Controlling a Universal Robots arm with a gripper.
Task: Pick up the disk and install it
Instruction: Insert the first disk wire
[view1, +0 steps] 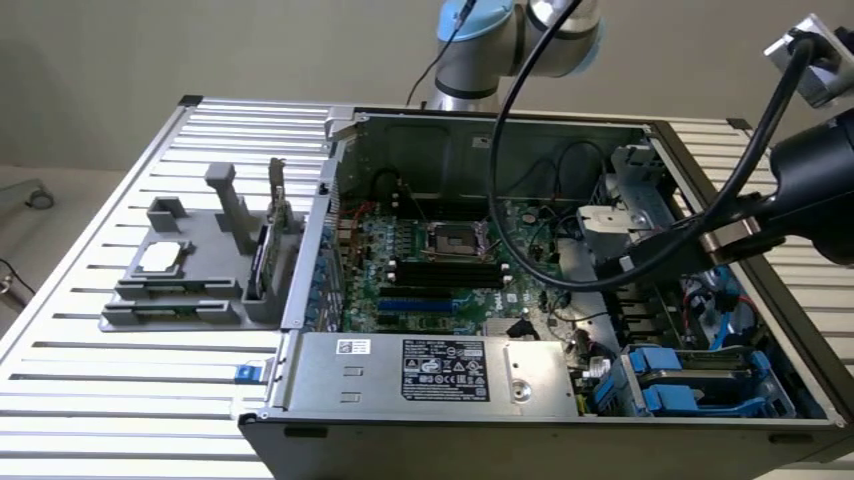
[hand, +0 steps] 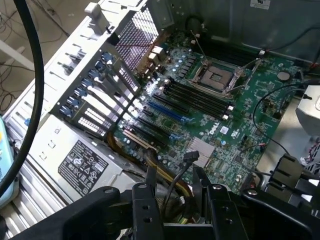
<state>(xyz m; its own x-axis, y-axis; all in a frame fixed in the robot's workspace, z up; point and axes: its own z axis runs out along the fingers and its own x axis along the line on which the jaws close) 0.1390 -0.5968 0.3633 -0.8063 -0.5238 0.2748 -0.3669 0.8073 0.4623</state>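
Nearest us, our gripper (hand: 173, 180) hangs open and empty over the motherboard (hand: 200, 115). We see the disk (view1: 674, 372) in its blue frame lying in the case's (view1: 400, 445) near corner, on the exterior view's right. We judge it placed, though whether it is fully seated is unclear.

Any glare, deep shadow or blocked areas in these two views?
Exterior view: even light, mild sheen on the slatted table; the dark arm blocks the case at the exterior view's right. Wrist view: bright reflections on the slot bracket; the pincer and a black cable sit silhouetted in front.
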